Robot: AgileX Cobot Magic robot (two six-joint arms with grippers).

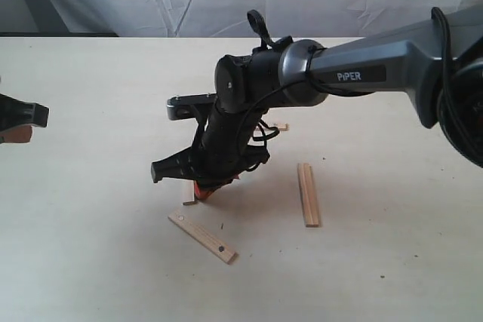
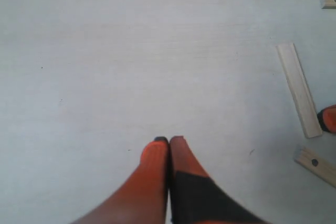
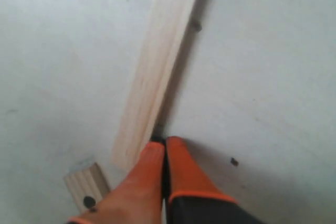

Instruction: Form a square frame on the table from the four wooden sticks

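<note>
The right gripper [image 3: 164, 144], closed and empty, tips down beside a plain stick [image 3: 157, 66] near the end of a holed stick [image 3: 86, 188] on the desk [image 3: 273, 77]; a slow, low nudge should square the corner, the closed left gripper [image 2: 168, 141] clear.

2 closed end effectors [image 2: 168, 140] [image 3: 165, 141]

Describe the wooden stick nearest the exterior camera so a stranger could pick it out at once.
On the pale table, find the orange-tipped right gripper. Just in front of it, nearer the camera, lies the drilled stick, set diagonally. Unlike the plain stick to its right in the exterior view, it shows a small dark hole near each end.
</note>
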